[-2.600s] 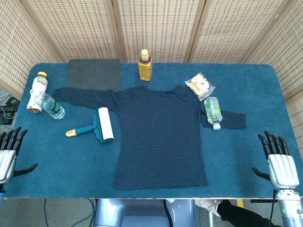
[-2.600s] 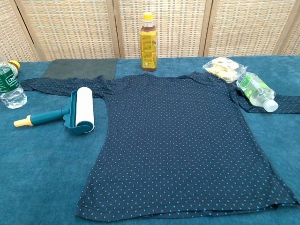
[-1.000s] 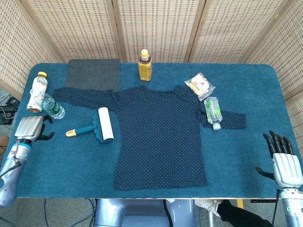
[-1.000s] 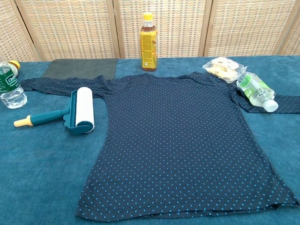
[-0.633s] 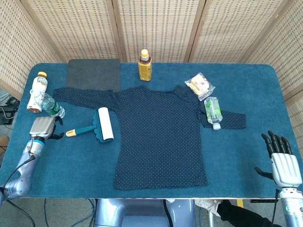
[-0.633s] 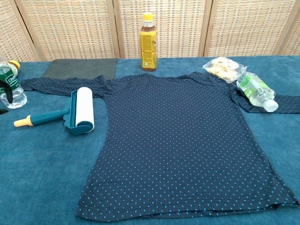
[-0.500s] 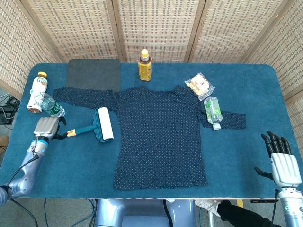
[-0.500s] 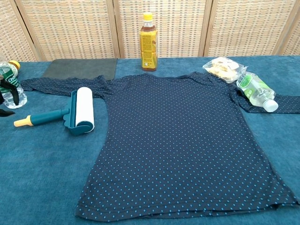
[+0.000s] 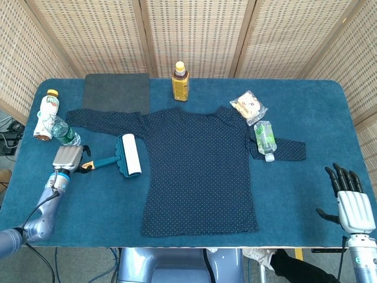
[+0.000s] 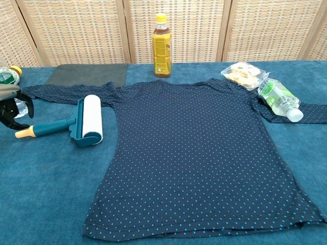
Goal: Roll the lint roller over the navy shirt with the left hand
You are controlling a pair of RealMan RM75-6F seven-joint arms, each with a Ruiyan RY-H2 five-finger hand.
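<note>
In the head view, my left hand (image 9: 68, 158) is at the yellow end of the lint roller (image 9: 121, 157), which lies on the table (image 9: 194, 230) just beside the navy shirt (image 9: 197, 171). My right hand (image 9: 351, 203) is far away, fingers spread.

In the chest view, my left fingers (image 10: 15, 104) are apart around the handle tip, not closed.

Blues, teal and amber on a blue cloth

Navy shirt (image 9: 197, 168) dotted light blue; lint roller (image 9: 121, 157) teal with a white roll and pale orange handle tip; table cover (image 9: 306, 194) deep blue; dark grey mat (image 9: 116, 92); amber bottle (image 9: 180, 81) with yellow cap; green-labelled clear bottle (image 9: 264, 138)
</note>
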